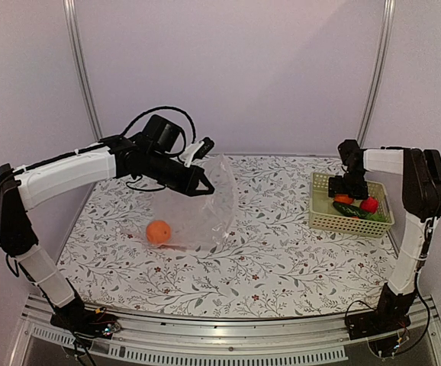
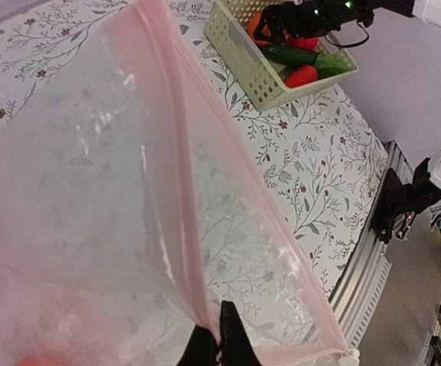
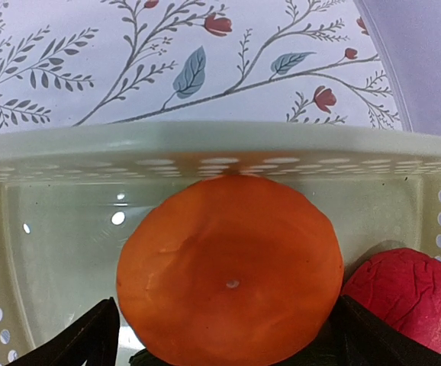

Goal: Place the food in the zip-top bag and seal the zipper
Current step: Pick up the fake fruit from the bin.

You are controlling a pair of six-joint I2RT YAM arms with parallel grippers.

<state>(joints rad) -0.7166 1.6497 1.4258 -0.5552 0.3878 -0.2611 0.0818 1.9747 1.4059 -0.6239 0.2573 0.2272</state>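
Clear plastic hangs from your left pincer, which is clamped shut on the zip-top bag at its pink zipper. The left wrist view shows that pinch, with the white slider tab just to its right. From above you see an orange inside the bag, below that pincer. Your right pincer is spread wide in the basket. Its fingers flank a second orange, with the red fruit beside it and the cucumber nearby.
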